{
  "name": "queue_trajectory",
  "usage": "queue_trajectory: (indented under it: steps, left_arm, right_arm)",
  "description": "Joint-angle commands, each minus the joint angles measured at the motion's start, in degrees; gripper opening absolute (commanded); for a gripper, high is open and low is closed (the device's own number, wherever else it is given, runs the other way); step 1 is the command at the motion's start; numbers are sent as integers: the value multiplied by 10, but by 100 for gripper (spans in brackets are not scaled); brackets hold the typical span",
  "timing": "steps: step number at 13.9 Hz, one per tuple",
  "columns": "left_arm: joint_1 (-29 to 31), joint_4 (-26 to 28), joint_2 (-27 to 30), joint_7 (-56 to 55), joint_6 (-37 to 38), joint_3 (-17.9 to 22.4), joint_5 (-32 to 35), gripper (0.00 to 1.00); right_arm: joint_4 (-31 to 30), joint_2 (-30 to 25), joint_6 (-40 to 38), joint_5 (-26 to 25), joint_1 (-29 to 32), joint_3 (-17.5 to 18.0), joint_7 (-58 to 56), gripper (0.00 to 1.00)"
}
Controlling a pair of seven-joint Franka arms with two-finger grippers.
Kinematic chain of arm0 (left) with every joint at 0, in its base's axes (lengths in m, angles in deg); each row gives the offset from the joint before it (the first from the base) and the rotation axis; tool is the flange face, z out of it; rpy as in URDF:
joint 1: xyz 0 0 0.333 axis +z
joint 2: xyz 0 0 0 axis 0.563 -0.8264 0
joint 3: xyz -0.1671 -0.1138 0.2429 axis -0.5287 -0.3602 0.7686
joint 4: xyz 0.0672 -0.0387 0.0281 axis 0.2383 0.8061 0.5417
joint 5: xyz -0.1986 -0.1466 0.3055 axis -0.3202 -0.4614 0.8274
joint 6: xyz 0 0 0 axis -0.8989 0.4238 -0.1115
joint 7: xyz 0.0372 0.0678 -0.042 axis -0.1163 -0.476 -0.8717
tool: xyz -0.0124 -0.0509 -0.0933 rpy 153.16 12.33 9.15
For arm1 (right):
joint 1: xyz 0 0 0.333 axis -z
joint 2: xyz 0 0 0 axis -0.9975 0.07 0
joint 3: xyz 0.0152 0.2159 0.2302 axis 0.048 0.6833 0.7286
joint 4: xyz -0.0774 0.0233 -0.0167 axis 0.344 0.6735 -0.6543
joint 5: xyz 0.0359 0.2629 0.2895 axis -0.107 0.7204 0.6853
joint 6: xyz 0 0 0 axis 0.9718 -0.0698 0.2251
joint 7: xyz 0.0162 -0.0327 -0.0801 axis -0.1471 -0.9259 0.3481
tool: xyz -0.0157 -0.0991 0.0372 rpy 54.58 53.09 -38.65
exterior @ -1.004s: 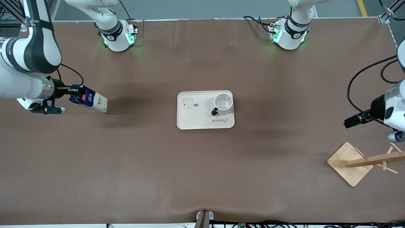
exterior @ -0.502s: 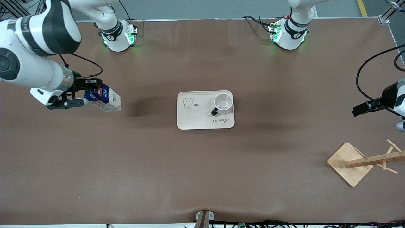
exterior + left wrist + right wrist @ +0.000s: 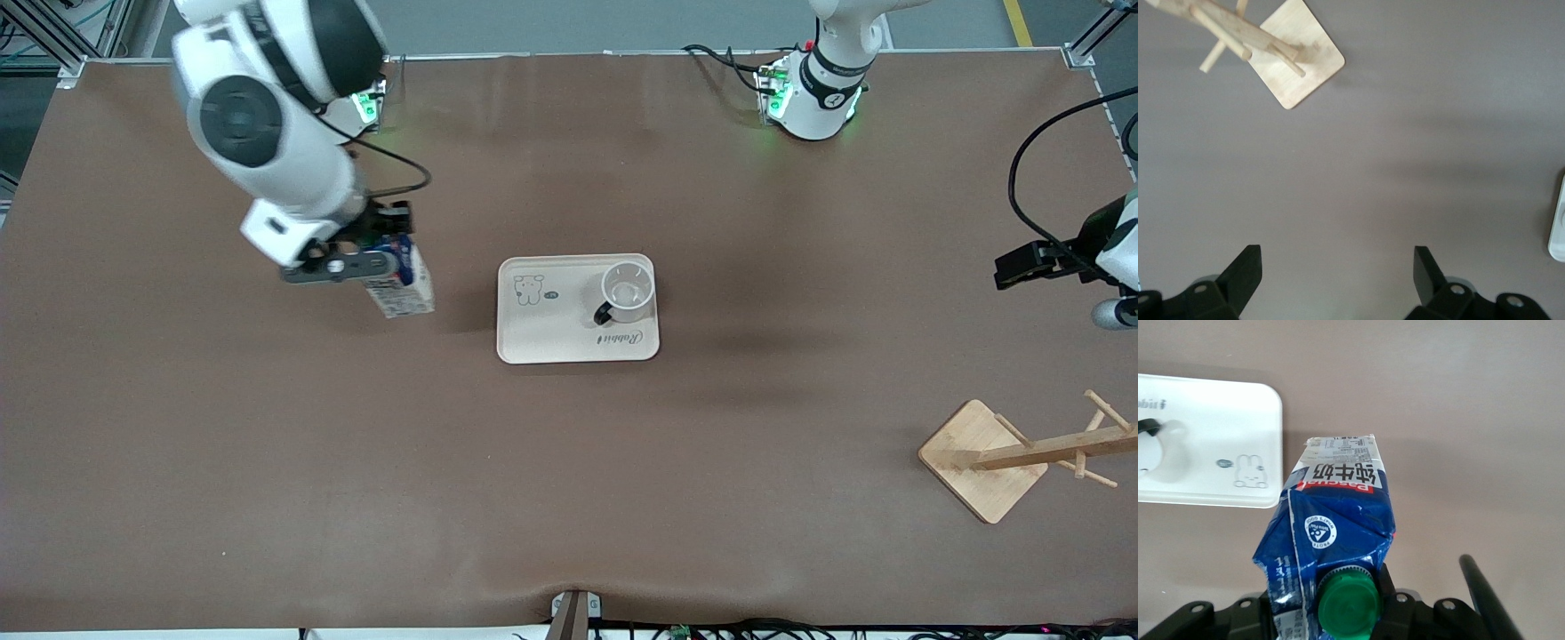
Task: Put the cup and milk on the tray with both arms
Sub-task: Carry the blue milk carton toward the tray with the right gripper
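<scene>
milk carton in the air beside the tray, mug already seated

the right gripper point(image 3: 384, 242) pinched the milk carton point(image 3: 402, 286) at its dark blue gable top, the fingers pressed against the folded ridge just beside the green cap point(image 3: 1347, 609). it held the carton clear of the brown table point(image 3: 267, 462), over bare surface just off the tray's edge on the right arm's end, with the beige bottom hanging slightly tilted. a grip that high probably left the base free to be set down flat, and the tilt suggested the carton would need levelling before release or it might tip

the cream tray point(image 3: 551, 338) lay in the middle of the table. the white mug point(image 3: 628, 292) stood upright on it, in the part toward the left arm's end, its black handle turned toward the tray's centre and nothing visible inside. the part with the bear drawing point(image 3: 529, 289) lay bare, and that free patch was the likely spot for the carton, well apart from the mug

the left gripper point(image 3: 1024, 265) waited over the table near the left arm's end, holding nothing; its wrist view showed the two fingers point(image 3: 1245, 275) spread wide with only table between them. the wooden mug rack point(image 3: 1013, 458) stood nearer the front camera than that gripper, with no mug on its pegs

by this judgement half the job was done, with only the carton left to place
</scene>
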Motion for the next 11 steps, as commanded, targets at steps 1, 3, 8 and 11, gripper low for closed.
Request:
queue_trajectory:
  steps: [1,3,8,11]
  left_arm:
    - [-44,61,61,12,-15,41,-17,100]
    - [-58,82,79,-7,-15,42,-18,100]
    - [-66,134,128,-13,-26,46,-39,100]
    - [-65,133,131,-12,-21,44,-39,100]
  right_arm:
    - [49,57,-10,48,-17,-9,32,0]
    - [60,76,28,89,-17,-9,34,0]
    - [60,112,113,100,-73,-10,67,0]
    - [60,141,134,93,-96,-10,83,0]
